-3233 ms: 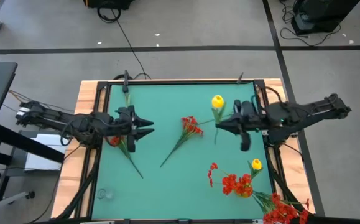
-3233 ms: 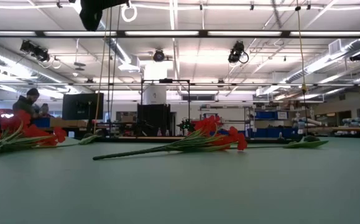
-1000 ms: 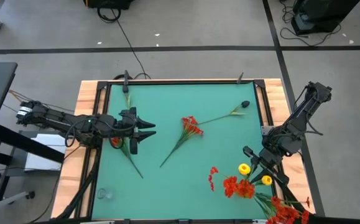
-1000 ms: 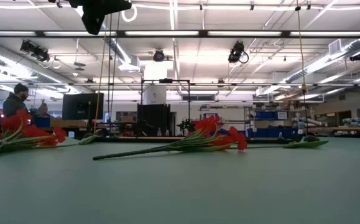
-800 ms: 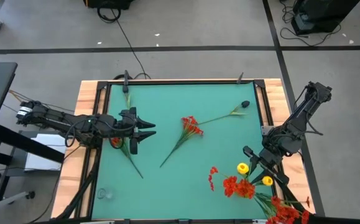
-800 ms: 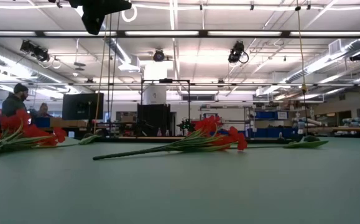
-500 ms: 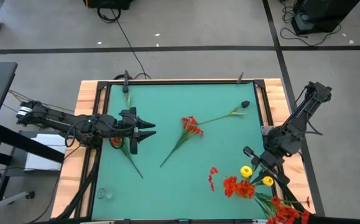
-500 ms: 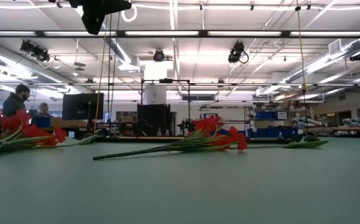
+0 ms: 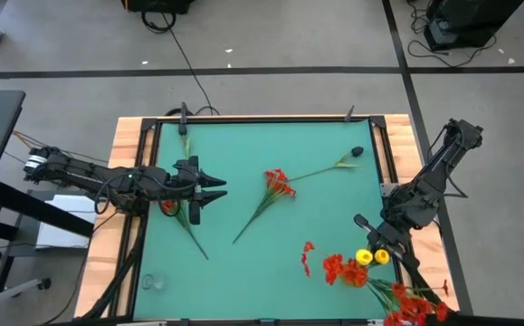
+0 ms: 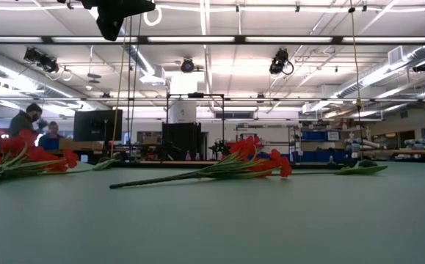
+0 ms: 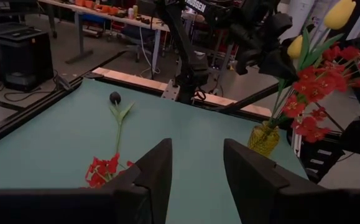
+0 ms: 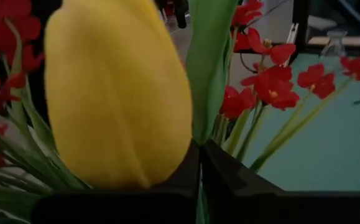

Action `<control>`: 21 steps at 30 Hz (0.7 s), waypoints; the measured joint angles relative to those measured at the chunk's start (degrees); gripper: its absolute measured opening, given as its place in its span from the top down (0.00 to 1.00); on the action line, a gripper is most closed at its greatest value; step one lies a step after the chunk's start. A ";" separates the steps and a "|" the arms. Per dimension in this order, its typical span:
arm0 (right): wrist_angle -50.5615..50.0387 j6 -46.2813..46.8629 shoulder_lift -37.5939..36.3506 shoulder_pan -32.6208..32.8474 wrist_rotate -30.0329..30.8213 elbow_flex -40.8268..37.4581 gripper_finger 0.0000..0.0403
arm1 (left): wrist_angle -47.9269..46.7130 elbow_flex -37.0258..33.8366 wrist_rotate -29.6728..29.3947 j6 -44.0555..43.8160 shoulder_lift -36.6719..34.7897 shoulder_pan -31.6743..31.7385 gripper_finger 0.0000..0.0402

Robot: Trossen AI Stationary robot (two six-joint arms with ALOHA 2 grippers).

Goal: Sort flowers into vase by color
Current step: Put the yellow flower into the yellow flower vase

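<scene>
Sorting is partly done: the right gripper (image 9: pixel 371 251), jaws pinching a yellow flower (image 9: pixel 365 258), holds it over the vase (image 11: pixel 263 138) at the bench's near right corner. Red flowers (image 9: pixel 278 184) lie mid-bench. The left gripper (image 9: pixel 209 191) waits at the left edge, jaws parted, empty.

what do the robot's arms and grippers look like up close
Both arms are black and jointed, with cables running along them. The left gripper has two broad, flat dark fingers. The right gripper is equally dark, its fingers narrow and tapered.
</scene>
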 joint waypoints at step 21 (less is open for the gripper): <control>-0.31 -3.79 -4.07 0.00 1.49 0.00 0.52 | -0.01 0.02 0.00 0.01 0.00 0.01 0.63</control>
